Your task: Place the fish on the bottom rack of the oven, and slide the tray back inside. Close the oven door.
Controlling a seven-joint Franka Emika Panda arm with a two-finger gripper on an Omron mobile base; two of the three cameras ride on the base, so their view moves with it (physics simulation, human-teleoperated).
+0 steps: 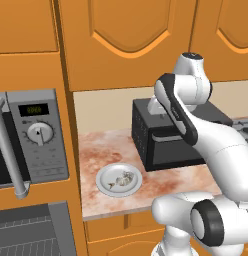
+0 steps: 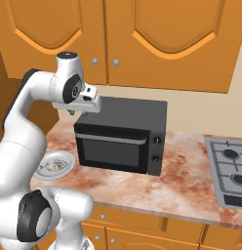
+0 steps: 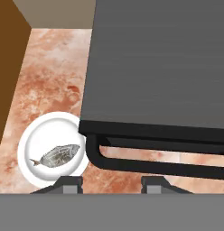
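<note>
Parted and empty, the two-finger pincer hangs high above the mottled reddish stone counter, over the front edge of the black countertop box. Below its left fingertip, the small grey speckled fish lies on the round white plate.

The plate with the fish is flanked by the black box, whose handle juts out beside the plate's rim. On the other side the counter is bounded by the orange cabinet wall. Bare counter is left between wall and box, and nothing is seen above the plate.
</note>
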